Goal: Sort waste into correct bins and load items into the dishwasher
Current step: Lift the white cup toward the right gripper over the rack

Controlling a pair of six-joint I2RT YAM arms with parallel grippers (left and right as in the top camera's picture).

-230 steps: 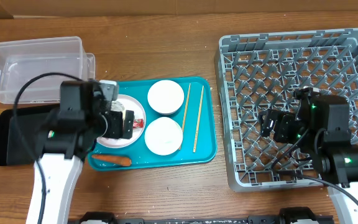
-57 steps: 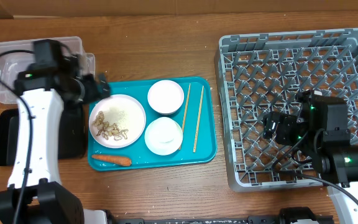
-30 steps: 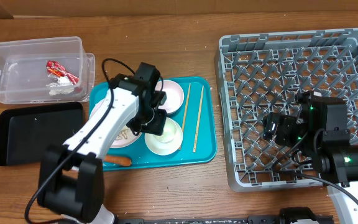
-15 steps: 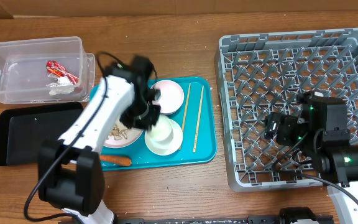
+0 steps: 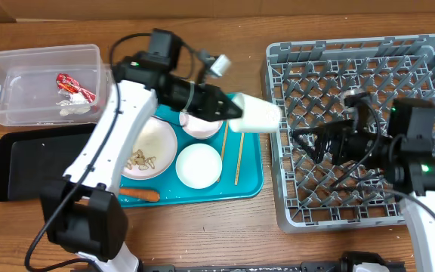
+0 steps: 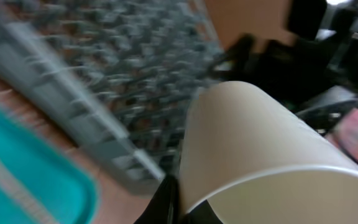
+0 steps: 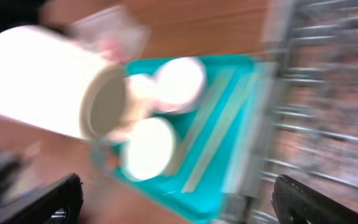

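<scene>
now, dish rack (image 5: 338,47): grey, on the right side of the table; the right gripper hangs over its left part.
teal tray (image 5: 253,175): centre of the table, just left of the rack, not touching it.
clear tub (image 5: 40,51): far left; red wrapper (image 5: 72,83) and crumpled paper (image 5: 70,109) lie inside.
black tray (image 5: 44,162): just in front of the tub.
left gripper (image 5: 231,115): clamped on the cup's rim, with the arm reaching across the teal tray.
right gripper (image 5: 305,141): jaws spread wide, gripping nothing, pointing toward the cup.
plate (image 5: 161,134): left part of the teal tray; food scraps (image 5: 138,160) on it.
bowls: front bowl (image 5: 198,165) at the tray's front centre; rear bowl (image 5: 202,128) behind it, partly under the left arm.
cup (image 5: 257,115): white, in the air, lying sideways over the gap between tray and rack; its mouth faces the left gripper.
chopsticks (image 5: 240,155): on the tray, right of the bowls, roughly parallel.
sausage stick (image 5: 138,194): tray's front left edge.
</scene>
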